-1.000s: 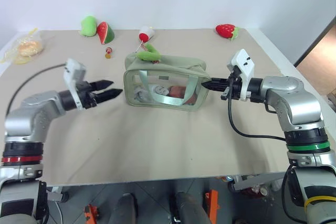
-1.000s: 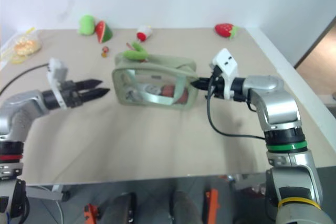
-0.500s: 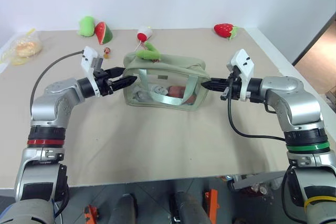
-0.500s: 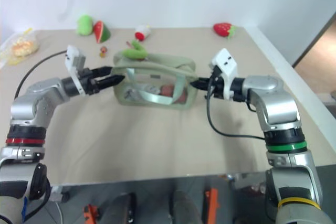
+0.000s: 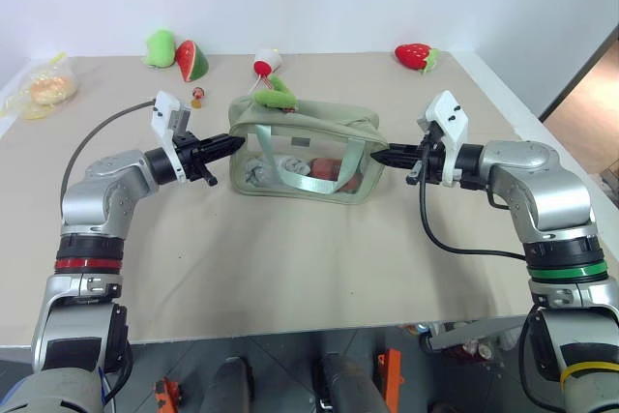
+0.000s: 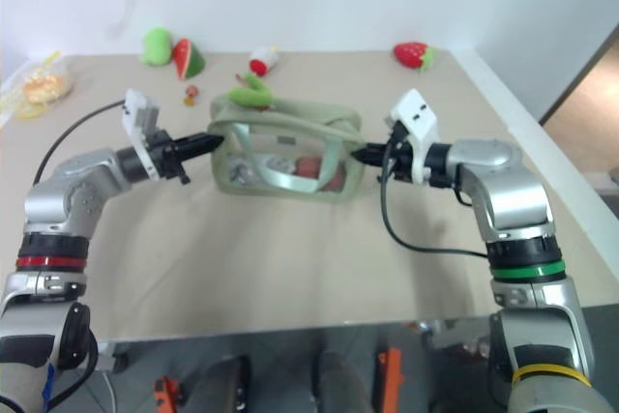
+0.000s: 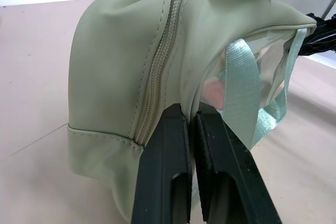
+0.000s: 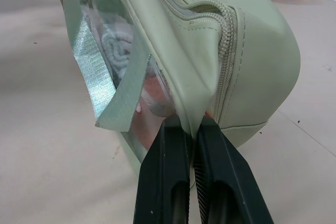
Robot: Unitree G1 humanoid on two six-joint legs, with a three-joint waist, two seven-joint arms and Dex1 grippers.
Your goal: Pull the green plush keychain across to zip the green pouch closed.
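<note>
Left hand [image 7: 191, 129]: fingers pinched together on the fabric edge at the pouch's [image 5: 309, 132] left end, just beside the zipper seam. The wrist view shows a fold of the seam caught between the two black fingers.

Right hand [image 8: 193, 135]: likewise clamped on a fold of the pouch at the opposite end, close under the zipper's end. Both hands hold the pouch from either side, arms reaching inward over the desk [image 5: 290, 258].

Keychain [image 5: 274, 96]: lime-green, sits on top of the pouch at its left rear corner, near my left hand but not touched by it. The zip looks open along most of the top, so I judge the slider sits at that left end.

Step in hand, as I read it: bracing the pouch. No hand is on the keychain yet. To do this well I would keep the left hand clamped as the anchor, since the pull must run away from it. Then free the right hand, take the keychain low near its cord, and draw it level along the zipper line. Lifting would tip the pouch.

Beyond, well apart at the desk's far edge: watermelon plush [image 5: 194, 59], strawberry plush [image 5: 417, 55].
</note>
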